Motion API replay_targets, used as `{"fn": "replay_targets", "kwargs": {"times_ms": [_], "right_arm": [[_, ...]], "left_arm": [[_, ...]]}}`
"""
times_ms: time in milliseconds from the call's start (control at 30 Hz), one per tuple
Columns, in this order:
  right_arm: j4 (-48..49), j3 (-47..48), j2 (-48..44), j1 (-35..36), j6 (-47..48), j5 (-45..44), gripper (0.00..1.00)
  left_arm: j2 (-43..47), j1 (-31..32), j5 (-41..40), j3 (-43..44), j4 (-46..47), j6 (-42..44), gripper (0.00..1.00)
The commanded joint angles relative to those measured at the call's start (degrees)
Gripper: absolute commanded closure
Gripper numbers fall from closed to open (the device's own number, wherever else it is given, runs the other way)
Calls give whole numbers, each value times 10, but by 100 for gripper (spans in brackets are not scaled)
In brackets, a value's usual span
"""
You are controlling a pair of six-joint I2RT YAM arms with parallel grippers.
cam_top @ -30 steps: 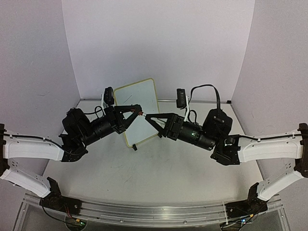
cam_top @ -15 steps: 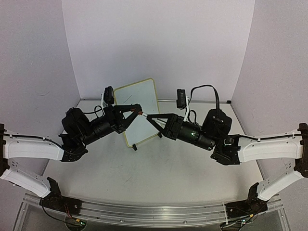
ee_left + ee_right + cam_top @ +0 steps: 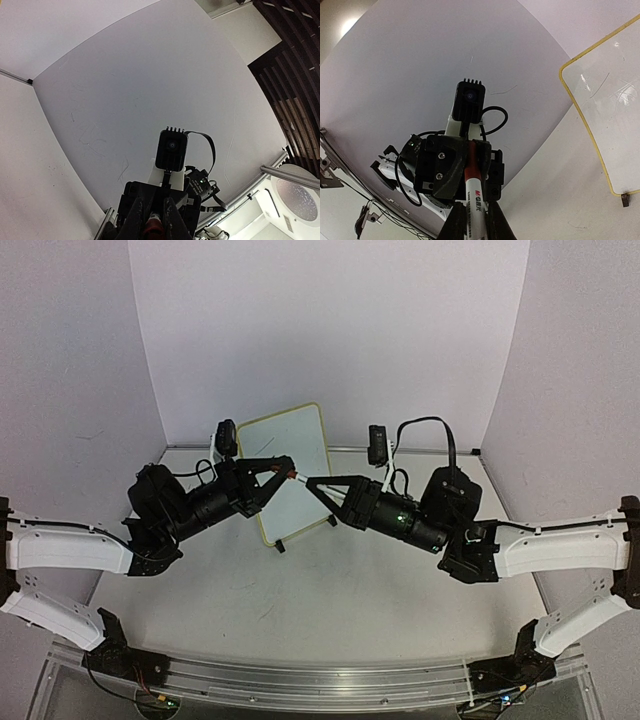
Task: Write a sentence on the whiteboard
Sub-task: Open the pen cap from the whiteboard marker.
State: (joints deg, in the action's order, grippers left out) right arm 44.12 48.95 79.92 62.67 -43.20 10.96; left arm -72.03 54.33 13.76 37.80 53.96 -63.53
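From above, the change is in your right gripper (image 3: 310,482). A second ago its jaws were closed too; now they have shifted very slightly to the right, still around the slim white marker with a red end (image 3: 296,478), which your left gripper (image 3: 286,472) already clamps. With the pen held from both sides, I judge you are at the uncapping or hand-over step, with writing not yet begun. Both arms reach inward with their forearms low, and the grippers meet nose to nose above the pale table (image 3: 350,590). Just behind them the small rectangular whiteboard with a pale yellow frame (image 3: 300,435) stands propped and leaning back near the far wall. I can see no sentence on it.

In the left wrist view, the marker's red end sits pinched between the narrow left fingers (image 3: 134,220). The right wrist and its camera are straight ahead, and the whiteboard is out of this view.

In the right wrist view, the white barrel with red lettering runs up between the right fingers (image 3: 456,222), which sit snug against it. It continues into the left gripper beyond. One corner of the whiteboard shows at the right, bare apart from faint streaks.
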Motion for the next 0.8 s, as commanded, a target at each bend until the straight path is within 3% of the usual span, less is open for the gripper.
{"fn": "replay_targets", "kwargs": {"times_ms": [0, 233, 400, 667, 767], "right_arm": [[48, 2, -5, 7, -2, 3, 88], [55, -16, -12, 6, -4, -29, 100], [56, -53, -35, 7, -6, -67, 100], [55, -130, -87, 6, -23, -98, 100], [42, -145, -108, 6, -17, -102, 100]], "left_arm": [[3, -1, -3, -6, -16, 1, 100], [10, -1, -16, -16, -21, -3, 100], [44, -8, -73, -23, -48, 9, 100], [133, -114, -109, -24, -129, -16, 100], [170, -124, -113, -29, -184, -2, 100]]}}
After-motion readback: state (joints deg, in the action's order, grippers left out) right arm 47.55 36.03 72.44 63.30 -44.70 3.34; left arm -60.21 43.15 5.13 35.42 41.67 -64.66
